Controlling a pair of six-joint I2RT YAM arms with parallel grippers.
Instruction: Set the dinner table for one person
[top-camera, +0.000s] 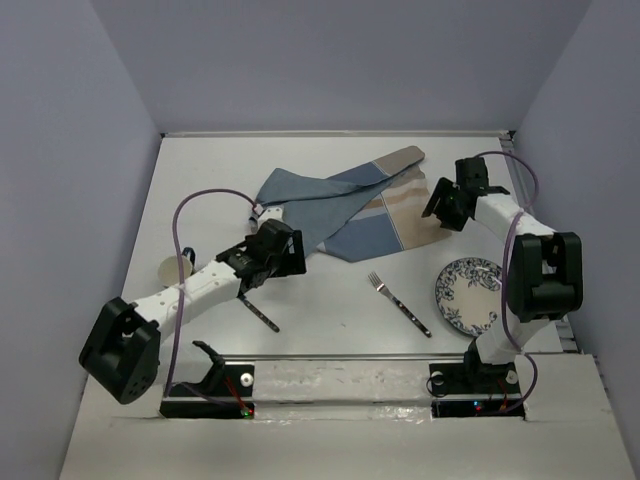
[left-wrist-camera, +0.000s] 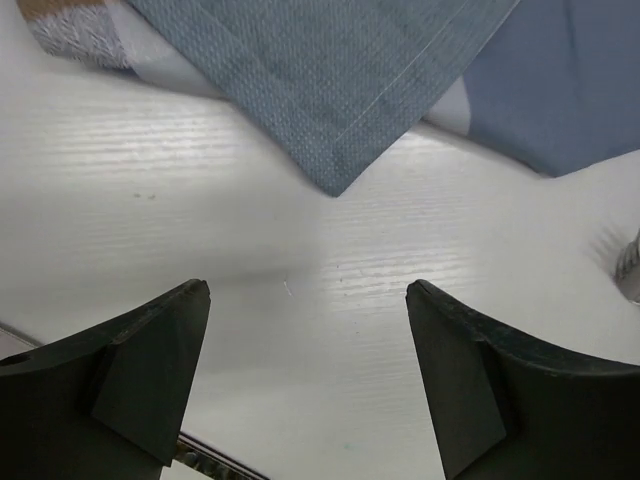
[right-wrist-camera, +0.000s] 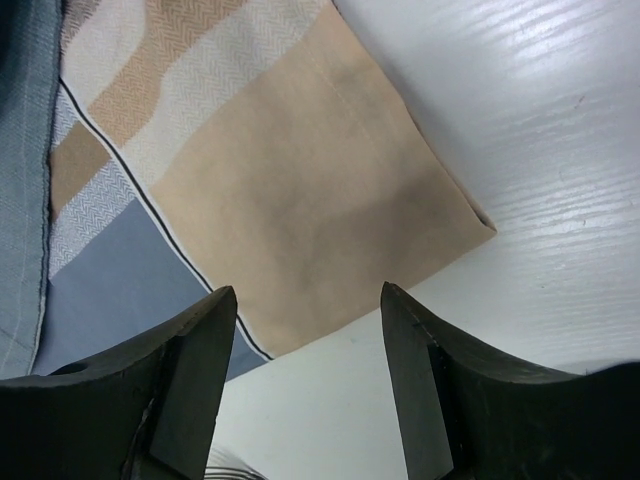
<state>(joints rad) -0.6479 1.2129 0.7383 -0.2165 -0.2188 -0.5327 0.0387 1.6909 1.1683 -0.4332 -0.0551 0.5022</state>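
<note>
The off-white dinner table (top-camera: 340, 290) carries a crumpled blue-and-tan striped placemat (top-camera: 345, 205) at the back middle. A blue-patterned plate (top-camera: 470, 293) lies at the front right, a fork (top-camera: 398, 303) left of it, and a knife (top-camera: 258, 310) at the front left. My left gripper (top-camera: 290, 250) is open and empty just off the placemat's near-left corner (left-wrist-camera: 340, 150), over bare table (left-wrist-camera: 308, 288). My right gripper (top-camera: 437, 210) is open and empty at the placemat's tan right end (right-wrist-camera: 300, 220), jaws apart just short of its edge (right-wrist-camera: 308, 290).
A small tan round object (top-camera: 172, 270) sits at the left, partly behind my left arm. A metal rail (top-camera: 340, 357) runs along the table's near edge. Grey walls close in the back and both sides. The plate's rim (right-wrist-camera: 235, 465) shows under my right gripper.
</note>
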